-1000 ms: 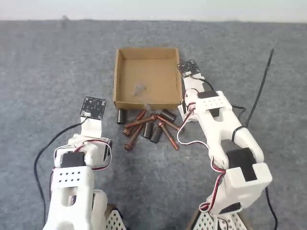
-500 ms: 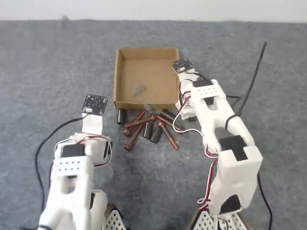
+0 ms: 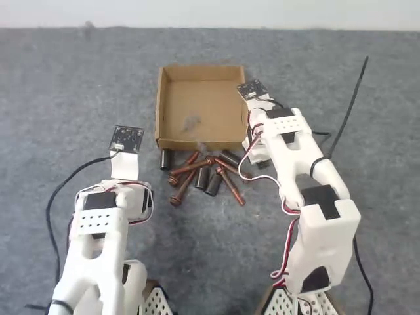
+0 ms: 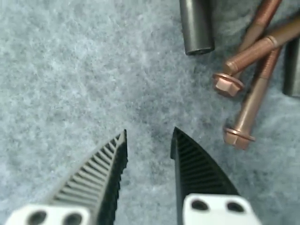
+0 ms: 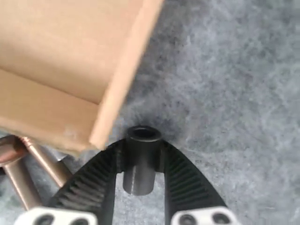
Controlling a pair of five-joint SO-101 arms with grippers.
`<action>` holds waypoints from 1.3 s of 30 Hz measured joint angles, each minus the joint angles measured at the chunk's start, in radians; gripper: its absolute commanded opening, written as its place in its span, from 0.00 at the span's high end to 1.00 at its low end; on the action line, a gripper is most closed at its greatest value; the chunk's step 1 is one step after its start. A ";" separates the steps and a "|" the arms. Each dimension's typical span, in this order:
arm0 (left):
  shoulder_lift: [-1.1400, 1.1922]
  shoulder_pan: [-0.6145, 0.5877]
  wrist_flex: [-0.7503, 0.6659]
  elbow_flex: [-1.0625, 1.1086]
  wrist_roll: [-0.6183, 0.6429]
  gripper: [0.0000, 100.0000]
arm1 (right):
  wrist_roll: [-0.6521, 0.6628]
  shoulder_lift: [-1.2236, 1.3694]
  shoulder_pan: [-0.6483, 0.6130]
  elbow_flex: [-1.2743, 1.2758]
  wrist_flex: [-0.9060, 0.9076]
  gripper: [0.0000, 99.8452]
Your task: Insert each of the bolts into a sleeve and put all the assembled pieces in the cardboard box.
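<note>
Several copper bolts (image 3: pixel 197 165) and dark sleeves (image 3: pixel 208 180) lie in a loose pile on the grey carpet, just in front of the open cardboard box (image 3: pixel 159 105). My right gripper (image 5: pixel 140 150) is shut on a black sleeve (image 5: pixel 139 165), held upright beside the box's front right corner (image 5: pixel 101 126). The right arm (image 3: pixel 282 141) hangs over that spot. My left gripper (image 4: pixel 149 138) is open over bare carpet, short of the pile. Ahead of it lie a sleeve (image 4: pixel 197 23) and bolts (image 4: pixel 246 115). The left arm (image 3: pixel 126 167) stands left of the pile.
The box is empty inside. Carpet (image 3: pixel 79 85) stretches around the pile on all sides. A black cable (image 3: pixel 351 111) trails off behind the right arm, and another cable (image 3: pixel 62 190) loops beside the left arm.
The right gripper has closed beside the box's right side. The left gripper has hardly moved. The pile has not moved.
</note>
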 measured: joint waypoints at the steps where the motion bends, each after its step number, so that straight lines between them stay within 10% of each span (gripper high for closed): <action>1: 0.000 0.000 0.000 0.000 0.008 0.85 | -0.011 0.000 0.008 0.000 0.000 0.99; 18: 0.069 0.437 0.292 -0.362 0.120 0.85 | -0.028 0.006 0.023 -0.011 0.002 0.99; 27: 0.505 0.457 0.192 -0.404 0.138 0.85 | -0.028 0.006 0.023 -0.011 0.002 0.99; 39: 0.534 0.339 0.161 -0.417 0.137 0.85 | -0.028 0.006 0.023 -0.011 0.002 0.99</action>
